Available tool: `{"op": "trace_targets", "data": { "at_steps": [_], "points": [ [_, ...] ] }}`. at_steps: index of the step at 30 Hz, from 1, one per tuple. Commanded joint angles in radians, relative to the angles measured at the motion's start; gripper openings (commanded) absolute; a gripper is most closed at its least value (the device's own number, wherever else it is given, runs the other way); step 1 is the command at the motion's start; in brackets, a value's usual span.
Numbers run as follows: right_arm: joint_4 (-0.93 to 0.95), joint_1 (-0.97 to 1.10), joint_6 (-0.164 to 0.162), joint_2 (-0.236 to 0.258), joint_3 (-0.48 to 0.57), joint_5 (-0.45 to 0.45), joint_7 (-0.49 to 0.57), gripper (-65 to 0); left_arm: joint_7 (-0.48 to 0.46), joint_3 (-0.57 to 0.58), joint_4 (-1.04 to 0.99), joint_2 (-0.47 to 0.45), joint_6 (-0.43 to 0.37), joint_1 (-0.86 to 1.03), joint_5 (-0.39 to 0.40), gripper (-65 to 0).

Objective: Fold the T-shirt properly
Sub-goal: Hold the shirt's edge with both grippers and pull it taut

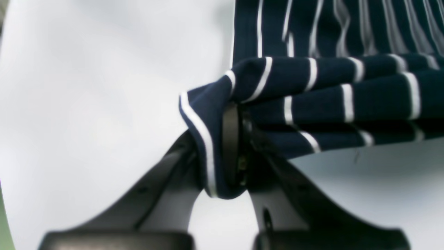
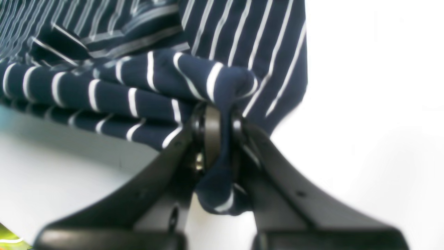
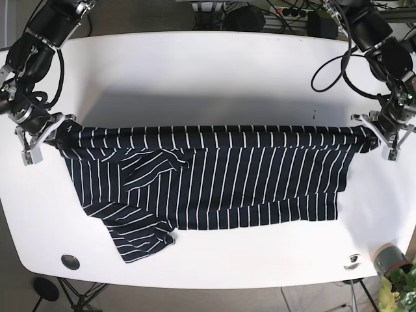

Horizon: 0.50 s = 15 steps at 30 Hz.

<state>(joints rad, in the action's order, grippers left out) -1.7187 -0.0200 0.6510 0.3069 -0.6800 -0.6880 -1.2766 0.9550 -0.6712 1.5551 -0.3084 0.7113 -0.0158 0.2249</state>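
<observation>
Bright, even light, soft-focus wrist views, overexposed whites

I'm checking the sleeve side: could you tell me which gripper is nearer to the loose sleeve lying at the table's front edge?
Right. The right gripper clamps the T-shirt above the sleeve; the left gripper holds the far end.

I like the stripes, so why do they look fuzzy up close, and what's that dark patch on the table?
Both wrist views are soft and out of focus, smearing the stripes of the T-shirt and the jaws; the right wrist view's table is washed out white. The base view is sharp, with the lifted shirt's shadow above it.
</observation>
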Motion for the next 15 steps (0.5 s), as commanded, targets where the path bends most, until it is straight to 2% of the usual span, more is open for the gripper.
{"op": "trace_targets", "data": {
  "at_steps": [1, 12, 15],
  "points": [
    [-0.045, 0.027, -0.004, 0.021, -0.011, 0.008, 0.024, -62.9, -0.017, -0.018, 0.017, -0.033, -0.013, 0.012, -0.012, -65.0],
    [-0.076, 0.171, -0.001, 0.016, -0.011, 0.015, 0.030, -62.9, -0.023, -0.072, -0.061, -0.038, -0.013, 0.095, -0.015, -65.0],
    [-0.076, 0.200, -0.001, 0.016, -0.011, 0.015, 0.030, -62.9, -0.049, -0.075, -0.091, -0.056, -0.013, 0.118, -0.014, -65.0]
  ]
}}
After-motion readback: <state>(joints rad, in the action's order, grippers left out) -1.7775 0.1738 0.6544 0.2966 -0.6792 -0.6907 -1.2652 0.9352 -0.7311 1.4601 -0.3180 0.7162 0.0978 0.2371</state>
